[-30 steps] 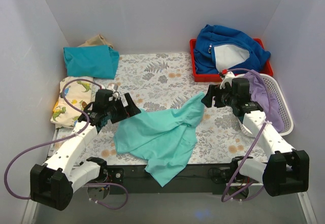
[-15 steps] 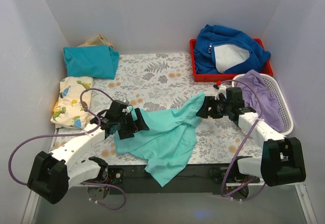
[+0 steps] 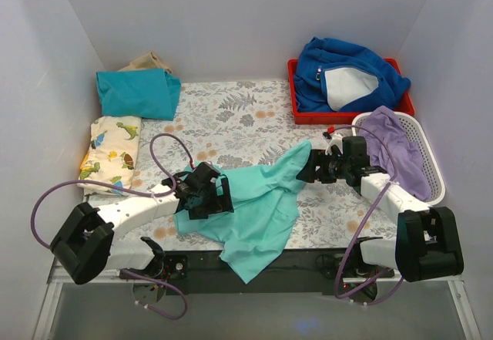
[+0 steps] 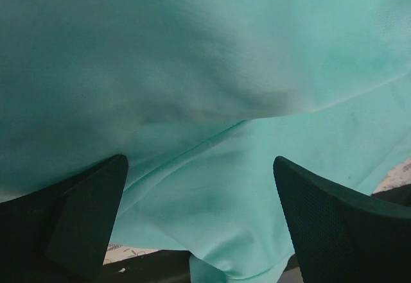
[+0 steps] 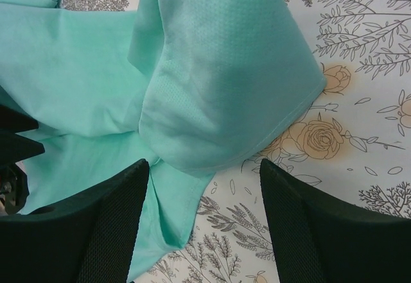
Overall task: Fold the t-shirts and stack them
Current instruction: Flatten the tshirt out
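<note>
Though the mint-turquoise t-shirt lies crumpled on the counter left of the white basket, the top view puts the right claw at the sleeve nearest the basket and the left claw at the edge farthest from it. In the left wrist view that claw's fingers stand apart around a fold. In the right wrist view the other's stand apart over the sleeve hem, so this reads as the grasp before spreading, and both must next close on cloth.

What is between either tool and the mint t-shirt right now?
Nothing visible. The left tool is open, with the mint t-shirt filling its wrist view right up to the fingers. The right tool is open just over the shirt's sleeve edge, where it lies on the floral cloth.
</note>
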Controlling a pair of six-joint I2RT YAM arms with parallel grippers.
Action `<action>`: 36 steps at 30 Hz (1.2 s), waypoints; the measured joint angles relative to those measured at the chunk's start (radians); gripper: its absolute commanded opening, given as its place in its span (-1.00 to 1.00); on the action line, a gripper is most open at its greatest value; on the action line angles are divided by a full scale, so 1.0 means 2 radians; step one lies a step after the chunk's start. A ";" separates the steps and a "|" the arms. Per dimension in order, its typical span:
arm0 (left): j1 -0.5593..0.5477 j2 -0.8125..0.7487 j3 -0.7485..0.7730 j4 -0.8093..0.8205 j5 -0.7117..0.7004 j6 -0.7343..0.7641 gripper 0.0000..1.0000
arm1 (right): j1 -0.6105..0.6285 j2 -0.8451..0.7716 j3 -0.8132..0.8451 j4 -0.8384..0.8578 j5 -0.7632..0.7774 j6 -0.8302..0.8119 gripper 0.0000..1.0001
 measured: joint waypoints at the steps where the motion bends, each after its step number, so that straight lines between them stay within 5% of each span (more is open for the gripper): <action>1: -0.009 0.008 0.006 0.002 -0.014 0.000 0.93 | 0.000 0.000 -0.002 0.000 0.001 0.000 0.50; 4: -0.030 0.030 0.021 0.000 -0.047 0.000 0.69 | 0.000 0.000 -0.004 0.000 0.002 0.000 0.46; 11: -0.042 0.048 0.025 -0.002 -0.090 -0.002 -0.79 | 0.000 0.000 -0.004 0.002 0.001 -0.002 0.03; 13: -0.043 0.048 0.025 -0.003 -0.094 0.002 -0.92 | 0.000 0.000 -0.004 0.004 0.001 -0.003 -0.12; 17: -0.045 0.047 0.025 -0.005 -0.099 0.004 -1.00 | 0.000 0.002 -0.004 0.012 0.001 -0.004 -0.87; 19: -0.045 0.044 0.025 -0.009 -0.102 0.004 -1.00 | 0.000 0.004 -0.004 0.015 -0.001 -0.002 -0.97; 22: -0.045 0.030 0.025 -0.019 -0.107 0.005 -1.00 | 0.000 0.005 -0.004 0.018 -0.004 -0.001 -0.97; 25: -0.045 0.008 0.039 -0.041 -0.116 0.009 -1.00 | 0.000 0.000 -0.004 0.022 -0.004 0.005 -0.25; 26: -0.045 0.000 0.047 -0.047 -0.119 0.010 -1.00 | 0.000 -0.006 -0.005 0.022 0.000 0.005 0.13; 28: -0.045 -0.014 0.066 -0.059 -0.125 0.013 -1.00 | 0.000 -0.025 -0.009 0.021 0.013 0.008 0.37; 36: -0.045 -0.040 0.117 -0.082 -0.150 0.026 -1.00 | 0.000 -0.059 -0.025 0.014 0.078 -0.008 0.48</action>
